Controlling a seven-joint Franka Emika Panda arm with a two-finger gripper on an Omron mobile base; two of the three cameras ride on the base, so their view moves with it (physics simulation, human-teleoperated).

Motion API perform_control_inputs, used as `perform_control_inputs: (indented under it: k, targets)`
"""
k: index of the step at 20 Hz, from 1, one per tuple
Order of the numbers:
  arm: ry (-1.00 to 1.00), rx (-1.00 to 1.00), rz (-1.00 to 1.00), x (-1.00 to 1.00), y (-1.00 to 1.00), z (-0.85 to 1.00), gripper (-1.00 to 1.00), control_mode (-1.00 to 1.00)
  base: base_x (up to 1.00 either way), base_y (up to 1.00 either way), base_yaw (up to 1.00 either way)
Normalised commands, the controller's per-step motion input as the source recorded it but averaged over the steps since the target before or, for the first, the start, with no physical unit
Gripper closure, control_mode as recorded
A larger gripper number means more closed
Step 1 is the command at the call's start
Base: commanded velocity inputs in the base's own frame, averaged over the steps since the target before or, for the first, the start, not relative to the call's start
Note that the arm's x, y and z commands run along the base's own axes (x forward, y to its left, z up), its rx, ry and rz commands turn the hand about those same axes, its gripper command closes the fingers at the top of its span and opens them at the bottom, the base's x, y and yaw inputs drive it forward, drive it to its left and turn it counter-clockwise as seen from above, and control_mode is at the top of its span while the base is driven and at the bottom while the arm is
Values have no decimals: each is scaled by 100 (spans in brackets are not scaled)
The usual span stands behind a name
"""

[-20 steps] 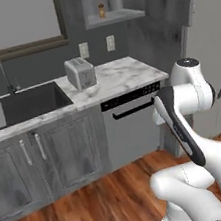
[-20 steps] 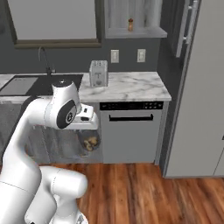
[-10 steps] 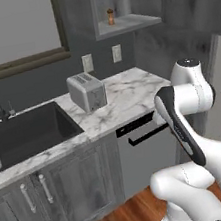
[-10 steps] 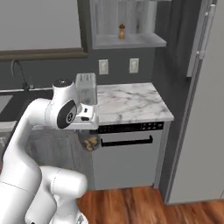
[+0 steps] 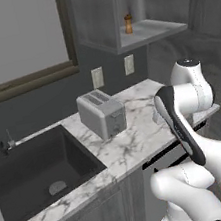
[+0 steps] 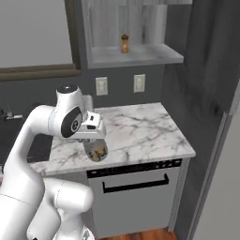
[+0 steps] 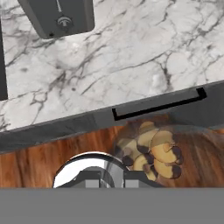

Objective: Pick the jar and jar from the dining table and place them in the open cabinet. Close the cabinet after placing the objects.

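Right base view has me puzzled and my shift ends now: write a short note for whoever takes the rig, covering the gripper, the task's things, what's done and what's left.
Gripper: shut on the jar, a clear jar of cookies, held at the front edge of the marble counter, beside the toaster.
Open cabinet: above the counter, already holding one small brown pepper mill on its shelf.
Done: one jar picked up and carried here.
Left: lift the held jar onto the shelf, release it, fetch and shelve the other jar, then close the cabinet door.

marble counter (image 5: 138, 143), toaster (image 5: 102, 114) on it, seemingly upright
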Motion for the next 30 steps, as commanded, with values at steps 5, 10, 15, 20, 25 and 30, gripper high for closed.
perform_control_inputs:
  k: [5, 10, 15, 20, 25, 30]
  targets:
    - [0, 0, 0, 0, 0, 0, 100, 100, 64, -43, -7]
    - [0, 0, 0, 0, 0, 0, 100, 100, 33, -87, 0]
    - [0, 0, 0, 0, 0, 0, 100, 100, 72, -15, 0]
    - [0, 0, 0, 0, 0, 0, 100, 100, 61, 18, 0]
    - [0, 0, 0, 0, 0, 0, 100, 100, 7, 8, 0]
    - [0, 0, 0, 0, 0, 0, 100, 100, -9, 20, 0]
